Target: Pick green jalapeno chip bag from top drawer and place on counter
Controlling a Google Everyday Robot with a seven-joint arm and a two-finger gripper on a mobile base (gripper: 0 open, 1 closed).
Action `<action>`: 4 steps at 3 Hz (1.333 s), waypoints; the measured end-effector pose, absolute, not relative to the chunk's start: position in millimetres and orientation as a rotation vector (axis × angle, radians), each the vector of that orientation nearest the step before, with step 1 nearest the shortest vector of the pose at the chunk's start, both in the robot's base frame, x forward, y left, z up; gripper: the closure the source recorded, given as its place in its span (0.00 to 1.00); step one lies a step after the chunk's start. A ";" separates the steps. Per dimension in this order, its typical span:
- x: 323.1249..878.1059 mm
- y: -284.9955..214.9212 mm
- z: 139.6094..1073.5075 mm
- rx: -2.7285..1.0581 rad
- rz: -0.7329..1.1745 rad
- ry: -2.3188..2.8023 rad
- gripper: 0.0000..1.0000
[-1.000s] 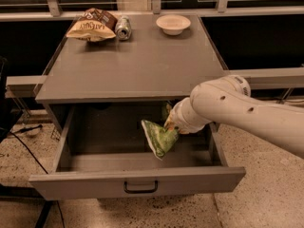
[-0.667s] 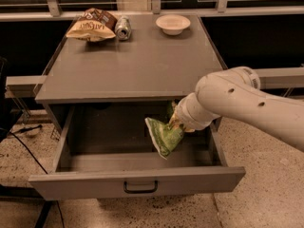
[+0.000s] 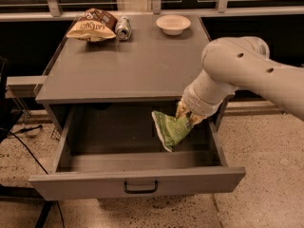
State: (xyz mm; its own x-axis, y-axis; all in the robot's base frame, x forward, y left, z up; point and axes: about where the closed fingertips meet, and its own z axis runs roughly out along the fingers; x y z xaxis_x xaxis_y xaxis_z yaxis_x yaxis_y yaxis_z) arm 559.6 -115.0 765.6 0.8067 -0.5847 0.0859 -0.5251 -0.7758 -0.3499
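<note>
Raised since earlier: green jalapeno chip bag [image 3: 170, 129], pinched at its top by gripper [image 3: 186, 115], apparently clear of top drawer [image 3: 137, 182] floor; transfer to counter [image 3: 123, 65] outstanding.

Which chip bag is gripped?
The green jalapeno chip bag, held by the gripper over the open top drawer; the brown-and-tan bag lies on the counter.

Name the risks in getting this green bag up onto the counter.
1. The gripper pinches only the upper corner of the green jalapeno chip bag, so it could slip back into the top drawer.
2. The bag hangs just under the front edge of the counter; a straight lift might snag it there.
</note>
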 end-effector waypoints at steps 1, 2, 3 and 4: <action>546.0 -127.7 769.9 -2.725 -0.105 0.972 1.00; 519.7 -136.7 779.5 -2.761 0.043 1.088 1.00; 494.6 -131.2 813.8 -2.823 0.092 1.160 1.00; 495.2 -116.0 857.1 -2.886 -0.050 1.100 1.00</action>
